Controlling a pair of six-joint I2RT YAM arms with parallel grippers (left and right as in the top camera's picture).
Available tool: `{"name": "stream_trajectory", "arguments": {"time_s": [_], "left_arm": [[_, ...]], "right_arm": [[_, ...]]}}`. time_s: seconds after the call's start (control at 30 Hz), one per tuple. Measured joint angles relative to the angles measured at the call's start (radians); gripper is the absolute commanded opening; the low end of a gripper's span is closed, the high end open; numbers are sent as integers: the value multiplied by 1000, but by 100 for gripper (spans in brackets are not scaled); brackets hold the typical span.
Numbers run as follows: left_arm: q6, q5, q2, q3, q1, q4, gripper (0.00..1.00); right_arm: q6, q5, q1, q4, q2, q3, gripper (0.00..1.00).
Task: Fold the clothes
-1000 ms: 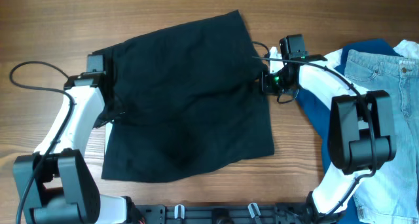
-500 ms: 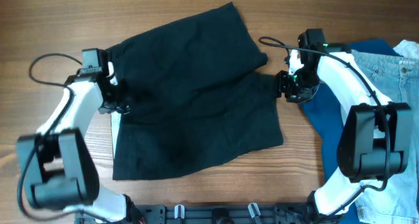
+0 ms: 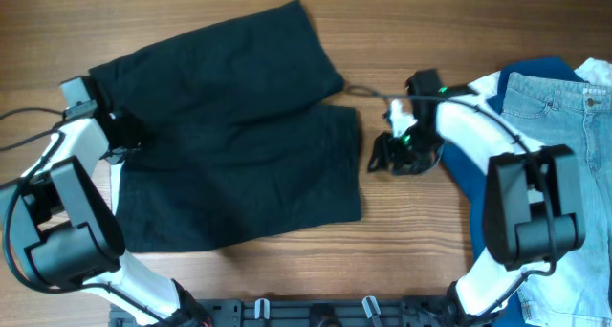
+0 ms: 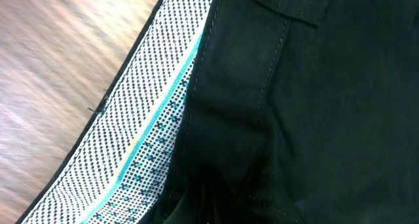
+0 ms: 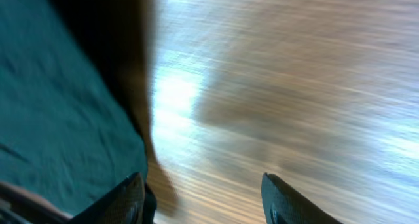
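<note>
The clothes, black wide-legged shorts (image 3: pixel 229 136), lie spread flat across the left and middle of the wooden table (image 3: pixel 421 270). My left gripper (image 3: pixel 120 141) sits at the waist on the far left, shut on the fabric. In the left wrist view the dotted white lining (image 4: pixel 150 119) runs beside bunched black cloth (image 4: pixel 314 106), which hides the fingers. My right gripper (image 3: pixel 382 161) stands open just off the right leg's hem. Its fingertips (image 5: pixel 131 198) frame bare wood, with the dark hem (image 5: pixel 59 106) to their left and nothing between them.
Light blue jeans (image 3: pixel 564 107) lie at the right edge over a royal-blue garment (image 3: pixel 469 169), under the right arm. A thin cable (image 3: pixel 368 91) loops from the right wrist towards the shorts. The arm bases stand at the front edge.
The shorts have slid left across the table with my left gripper, which has closed. My right gripper has let go of the hem, opened, and now hangs beside it.
</note>
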Motion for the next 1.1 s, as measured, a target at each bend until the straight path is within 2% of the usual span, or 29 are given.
{"name": "stream_trajectory", "arguments": {"time_s": [0.1,0.17,0.27,0.4,0.43,0.47,0.5,0.57,0.7,0.8,0.87,0.97,1.03,1.07,1.1], "left_arm": [[4,3,0,1,10,-2,11],[22,1,-2,1,4,-3,13],[38,-11,-17,-5,-1,-18,21],[55,-28,-90,-29,-1,-86,32],[63,-30,-133,-33,-1,-111,36],[68,-32,-173,-33,-1,-130,39],[73,-35,-205,-33,-1,-153,40],[76,-35,-266,-33,-1,-218,41],[80,-35,-296,-33,-2,-373,29],[83,-35,-299,-35,-2,-493,27],[83,-35,-332,-37,-2,-556,32],[80,-34,-465,-37,-2,-622,46],[86,-34,-544,-37,-2,-684,47],[84,-34,-580,-37,-2,-715,47],[84,-34,-595,-37,-2,-734,48]], "right_arm": [[-47,-119,89,98,-18,-76,57],[-78,-194,165,149,-20,-104,25],[-46,-157,225,140,-19,-122,4],[68,-12,208,84,-21,-108,4],[117,64,188,23,-23,-91,9],[154,128,171,-27,-24,-80,27],[190,189,145,-68,-25,-76,50],[233,285,90,-97,-34,-76,60],[223,316,32,-84,-58,-77,61],[143,203,-3,-80,-110,-77,63],[117,137,-7,-112,-132,-77,63],[120,62,-2,-123,-140,-137,57],[145,42,2,-113,-141,-220,52],[152,27,2,-93,-142,-264,47],[158,-10,2,-83,-145,-294,37]]}}
